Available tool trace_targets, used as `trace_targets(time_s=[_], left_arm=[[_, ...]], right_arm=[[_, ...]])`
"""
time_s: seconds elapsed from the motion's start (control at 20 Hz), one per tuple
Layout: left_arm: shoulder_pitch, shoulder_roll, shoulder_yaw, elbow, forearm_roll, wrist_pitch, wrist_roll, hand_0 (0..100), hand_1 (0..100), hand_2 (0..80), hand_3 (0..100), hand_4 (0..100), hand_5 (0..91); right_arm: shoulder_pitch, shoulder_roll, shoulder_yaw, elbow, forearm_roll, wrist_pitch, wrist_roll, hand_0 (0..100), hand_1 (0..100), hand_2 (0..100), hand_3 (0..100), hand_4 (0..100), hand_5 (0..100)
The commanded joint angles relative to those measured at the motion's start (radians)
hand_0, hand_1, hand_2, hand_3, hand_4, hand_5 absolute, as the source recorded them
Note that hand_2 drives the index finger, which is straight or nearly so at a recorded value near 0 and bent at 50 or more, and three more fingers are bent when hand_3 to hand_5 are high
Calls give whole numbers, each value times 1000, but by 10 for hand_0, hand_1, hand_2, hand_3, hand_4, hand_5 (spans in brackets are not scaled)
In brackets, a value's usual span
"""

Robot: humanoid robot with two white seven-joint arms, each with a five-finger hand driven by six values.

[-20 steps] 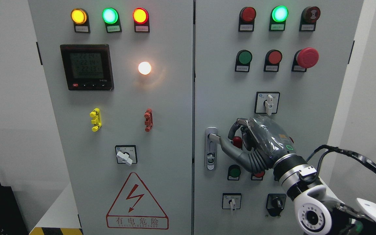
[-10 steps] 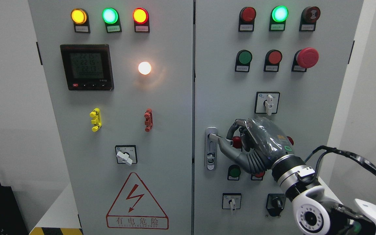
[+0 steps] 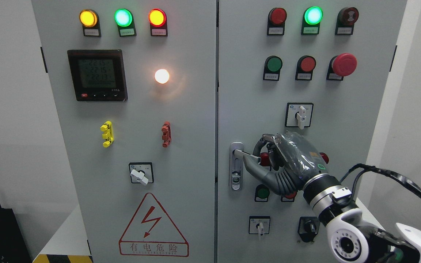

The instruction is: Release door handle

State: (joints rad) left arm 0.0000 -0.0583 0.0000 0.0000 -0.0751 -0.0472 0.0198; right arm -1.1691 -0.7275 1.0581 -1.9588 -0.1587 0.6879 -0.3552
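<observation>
The silver door handle (image 3: 236, 166) sits on the left edge of the right cabinet door (image 3: 254, 102). Its lever (image 3: 240, 153) is swung out toward the right. My right hand (image 3: 260, 155), dark grey, comes in from the lower right and is curled around the lever. The thumb (image 3: 256, 167) lies along the lever's underside and the other fingers (image 3: 265, 140) hook over the top. My left arm does not show.
Around the hand are a red button (image 3: 265, 158), a green button (image 3: 262, 192), and rotary switches (image 3: 299, 115) (image 3: 260, 225) on the same door. The left door (image 3: 141, 128) carries lamps, a meter (image 3: 97, 75) and a warning triangle. A black cable (image 3: 397, 175) loops off my forearm.
My right hand and wrist have crept a little to the left, toward the handle plate. The fingers stay curled on the lever, and the doors look unmoved.
</observation>
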Motion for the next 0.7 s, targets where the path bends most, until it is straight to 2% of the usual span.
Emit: trace_targets(time_s=[0.0, 0.65], left_arm=[[-3, 0, 2, 9, 0, 0, 0, 120, 389, 0, 0, 0, 0], [-3, 0, 2, 9, 0, 0, 0, 120, 389, 0, 0, 0, 0]], right_arm=[[0, 2, 0, 0, -10, 1, -1, 431, 313, 521, 1000, 999, 1000], [6, 2, -1, 0, -12, 1, -1, 431, 317, 523, 1000, 999, 1000]])
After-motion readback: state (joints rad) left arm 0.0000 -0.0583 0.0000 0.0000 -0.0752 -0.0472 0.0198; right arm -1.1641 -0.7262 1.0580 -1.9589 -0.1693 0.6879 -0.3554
